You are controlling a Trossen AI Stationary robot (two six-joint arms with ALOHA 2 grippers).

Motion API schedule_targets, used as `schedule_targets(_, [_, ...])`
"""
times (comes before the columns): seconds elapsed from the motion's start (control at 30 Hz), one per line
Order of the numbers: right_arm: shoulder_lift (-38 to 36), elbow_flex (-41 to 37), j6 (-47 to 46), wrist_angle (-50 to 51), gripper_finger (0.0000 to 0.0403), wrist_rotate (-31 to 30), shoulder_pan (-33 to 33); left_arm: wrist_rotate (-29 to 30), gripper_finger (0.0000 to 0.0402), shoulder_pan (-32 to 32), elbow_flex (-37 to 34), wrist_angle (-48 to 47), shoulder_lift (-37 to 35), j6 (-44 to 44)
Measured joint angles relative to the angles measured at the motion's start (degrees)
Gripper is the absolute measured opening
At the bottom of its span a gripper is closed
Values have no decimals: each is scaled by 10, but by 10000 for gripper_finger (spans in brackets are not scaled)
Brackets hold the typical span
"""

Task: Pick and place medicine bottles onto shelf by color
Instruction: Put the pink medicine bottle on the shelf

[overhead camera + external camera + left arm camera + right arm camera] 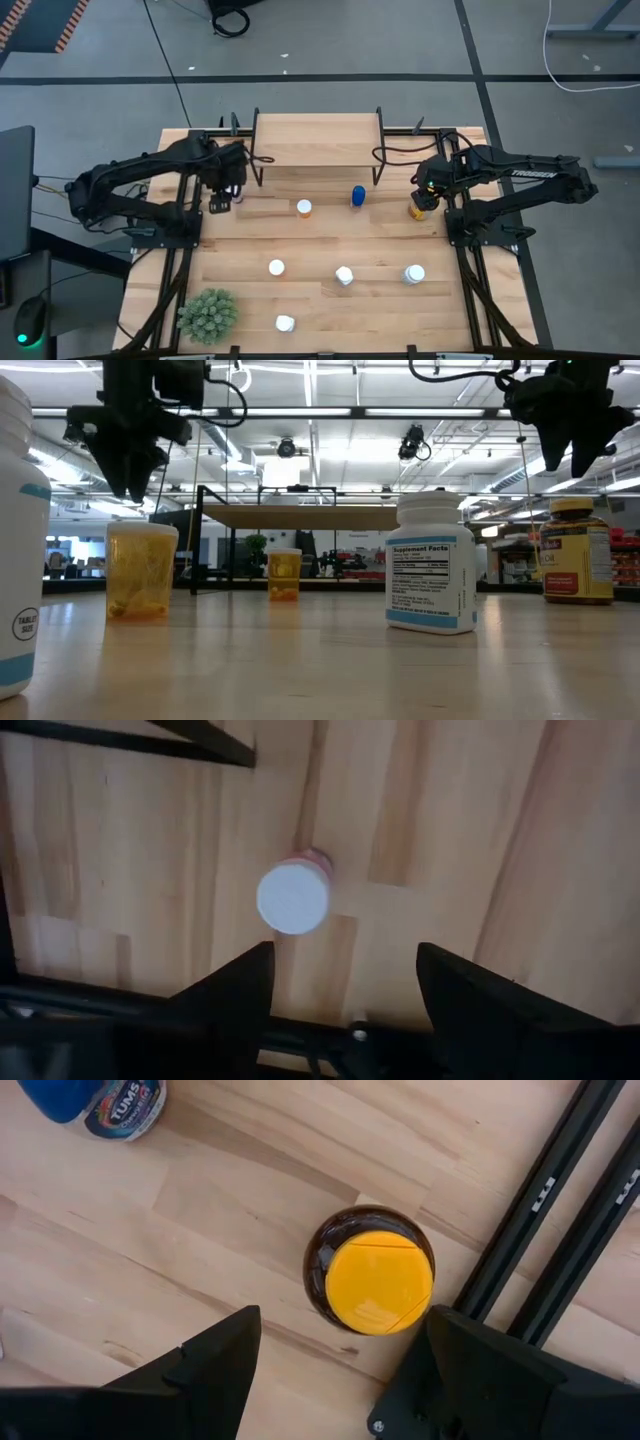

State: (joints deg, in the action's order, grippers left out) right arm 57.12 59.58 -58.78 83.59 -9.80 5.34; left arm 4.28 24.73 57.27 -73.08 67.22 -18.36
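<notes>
Here, seen from above, the shelf (pixel 318 139) stands at the 12 o'clock edge of the worktop (pixel 240 252), a light-wood board on thin black legs, with nothing on its top. The left gripper (pixel 228 196) hangs at about 10 o'clock on the worktop, just off the shelf's left legs, directly over a pinkish bottle (pixel 296 896) with a white cap; the left wrist view shows its jaws apart, one finger to each side of the bottle and above it, not touching. The right gripper (pixel 421 203) hangs at about 2 o'clock, just off the shelf's right legs, over the dark amber bottle (pixel 370 1277) with the yellow cap; its jaws are likewise apart, above the cap and clear of it. Between the two grippers, just in front of the shelf, stand an orange bottle (pixel 304 208) with a white cap and, to its right, the blue bottle (pixel 358 195). Nearer the centre and the 6 o'clock edge, four white-capped bottles stand well apart: one (pixel 276 267) left of centre, one (pixel 344 275) at the centre, one (pixel 414 273) toward 4 o'clock, and one (pixel 285 323) at about 6 o'clock. A green spiky plant (pixel 208 313) sits at about 7 o'clock.
</notes>
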Motion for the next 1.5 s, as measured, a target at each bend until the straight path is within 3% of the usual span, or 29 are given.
schedule_targets(0.27, [0,0,-15,-2,296,0,0,-18,280,22,-64,37,0,-18])
schedule_targets(0.83, [0,0,-26,-16,296,-2,0,4,322,26,-85,120,-2,-109])
schedule_targets(1.5, [0,0,-27,-32,296,-7,0,5,323,37,-142,168,-1,-120])
